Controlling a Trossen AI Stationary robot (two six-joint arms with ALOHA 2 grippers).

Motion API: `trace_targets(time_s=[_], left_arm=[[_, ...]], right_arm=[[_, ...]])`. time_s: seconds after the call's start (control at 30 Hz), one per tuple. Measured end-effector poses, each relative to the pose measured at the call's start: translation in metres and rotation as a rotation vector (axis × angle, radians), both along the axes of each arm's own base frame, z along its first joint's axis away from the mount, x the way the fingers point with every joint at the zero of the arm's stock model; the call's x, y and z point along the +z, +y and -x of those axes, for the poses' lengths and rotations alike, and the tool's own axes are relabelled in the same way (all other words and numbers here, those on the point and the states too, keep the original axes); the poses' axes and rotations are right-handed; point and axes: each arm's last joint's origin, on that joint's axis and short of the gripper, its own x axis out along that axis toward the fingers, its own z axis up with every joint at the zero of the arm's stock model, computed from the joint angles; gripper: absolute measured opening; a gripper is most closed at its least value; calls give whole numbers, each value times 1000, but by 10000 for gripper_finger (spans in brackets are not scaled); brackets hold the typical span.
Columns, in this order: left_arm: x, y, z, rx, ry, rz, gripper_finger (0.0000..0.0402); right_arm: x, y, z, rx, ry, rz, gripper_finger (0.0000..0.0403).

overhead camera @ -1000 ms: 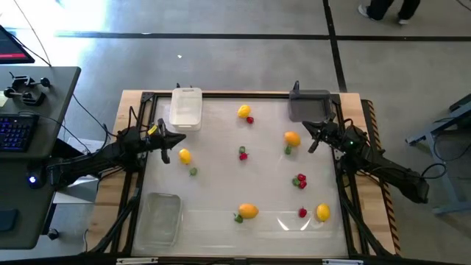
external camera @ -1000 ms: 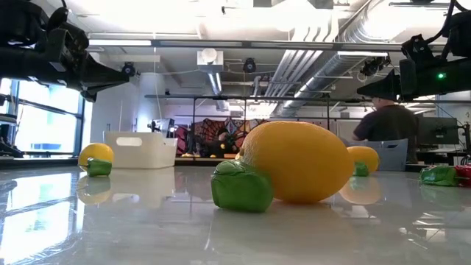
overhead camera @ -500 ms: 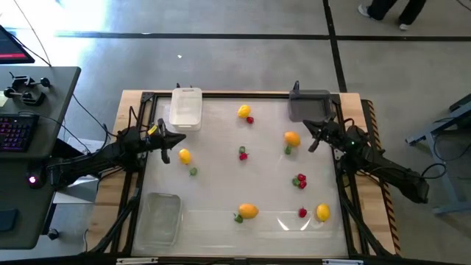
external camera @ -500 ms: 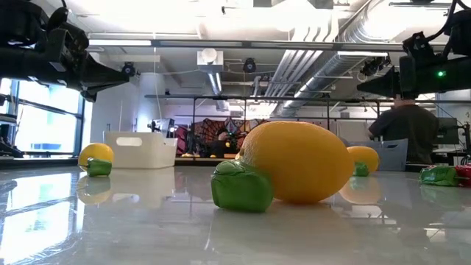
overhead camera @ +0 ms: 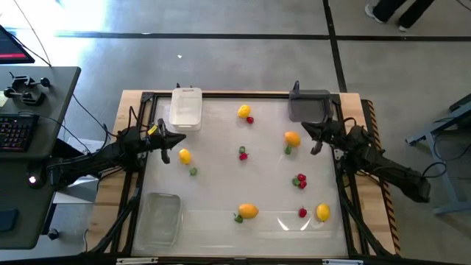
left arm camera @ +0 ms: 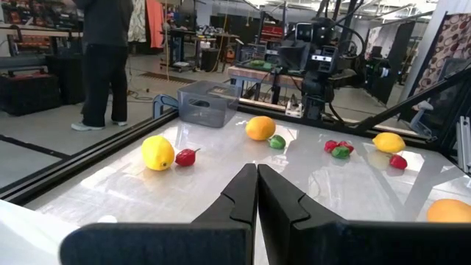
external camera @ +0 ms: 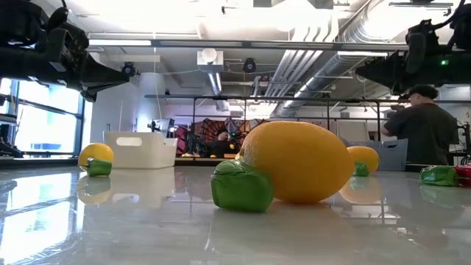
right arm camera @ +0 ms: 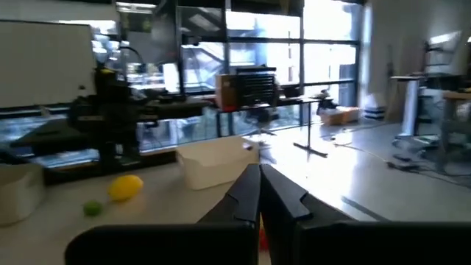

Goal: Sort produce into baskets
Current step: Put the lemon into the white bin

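Observation:
My left gripper [overhead camera: 176, 140] is shut and empty, raised over the table's left side next to a yellow fruit [overhead camera: 185, 156] with a green piece [overhead camera: 193, 171]. Its shut fingers show in the left wrist view [left arm camera: 257, 173]. My right gripper [overhead camera: 310, 137] is shut and empty, raised at the right side, just right of an orange fruit [overhead camera: 292, 138]. Its fingers also show in the right wrist view [right arm camera: 259, 174]. The white tray [overhead camera: 185, 108] and the dark grey tray [overhead camera: 309, 105] stand at the far edge. The clear tray [overhead camera: 160, 219] stands at the near left.
More fruit lies scattered on the table: a yellow one with a red berry [overhead camera: 243, 111] at the far middle, a red-green piece [overhead camera: 243, 154] in the centre, berries [overhead camera: 300, 179], an orange one [overhead camera: 249, 211], a red berry [overhead camera: 302, 213] and a yellow one [overhead camera: 323, 213] near the front. A person [external camera: 427, 125] stands beyond the table.
My right gripper has risen a little and turned slightly, with its fingers still shut. The person beyond the table has walked on. The fruit and trays have not moved.

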Motion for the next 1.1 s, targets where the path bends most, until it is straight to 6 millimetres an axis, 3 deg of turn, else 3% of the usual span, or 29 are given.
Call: trace_targets(time_s=[0.33,0.63,0.93,1.1], left_arm=[[0,0,0,1,1,0,0],[0,0,0,1,0,0,0],[0,0,0,0,0,0,0],[0,0,0,0,0,0,0]], right_arm=[[-3,5,-7,59,63,64,15],[13,17,-9,276,-28,6,117],[21,21,-10,292,13,-72,205],[19,19,-13,207,79,-182,233]])
